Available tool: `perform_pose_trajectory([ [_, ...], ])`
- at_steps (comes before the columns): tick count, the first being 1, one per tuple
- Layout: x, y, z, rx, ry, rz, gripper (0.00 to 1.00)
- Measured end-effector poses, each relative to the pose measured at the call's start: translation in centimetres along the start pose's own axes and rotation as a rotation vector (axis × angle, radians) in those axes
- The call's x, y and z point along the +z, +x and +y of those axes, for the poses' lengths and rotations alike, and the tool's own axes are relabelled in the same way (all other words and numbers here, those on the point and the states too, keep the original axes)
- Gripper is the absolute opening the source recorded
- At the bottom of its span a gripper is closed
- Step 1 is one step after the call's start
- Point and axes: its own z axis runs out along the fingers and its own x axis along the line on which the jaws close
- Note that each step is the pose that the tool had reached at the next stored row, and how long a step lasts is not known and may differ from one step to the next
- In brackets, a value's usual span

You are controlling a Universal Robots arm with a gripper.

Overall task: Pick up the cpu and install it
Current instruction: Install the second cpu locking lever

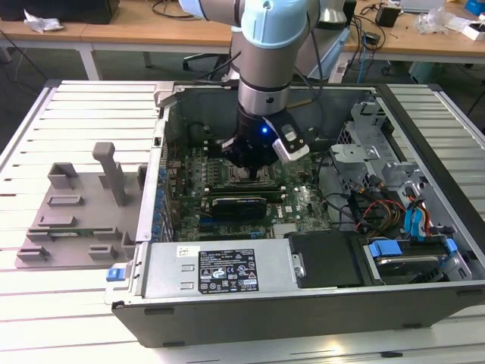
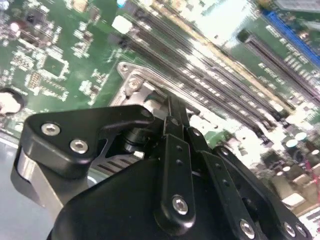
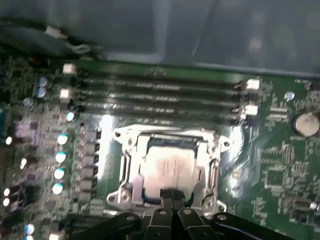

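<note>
The gripper [image 3: 172, 196], fingers pressed together, touches the cpu [image 3: 167, 167] seated in its socket; the exterior view adds the grey fixture tray [image 1: 79, 216] well apart.

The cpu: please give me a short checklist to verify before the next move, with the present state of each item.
1. The cpu lies inside the socket frame: ok, in the first wrist view.
2. The cpu sits flat and square in the frame: cannot tell.
3. The gripper is directly at the cpu's edge: ok.
4. The fingers have let go of the cpu: ok.
5. The arm is down inside the open computer case, over the motherboard: ok, in the exterior view.
6. The grey fixture tray stands outside the case: ok.
</note>
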Motion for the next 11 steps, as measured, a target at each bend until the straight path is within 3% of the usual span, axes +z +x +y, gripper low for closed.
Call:
perform_pose_trajectory([
  [4,-0.01,-0.19,1.20,0.000,0.0396,0.0032,0.11],
  [7,-0.53,-0.22,1.53,0.000,0.0416,0.0034,0.11],
  [11,-2.38,-0.22,1.63,0.000,0.0416,0.0033,0.11],
])
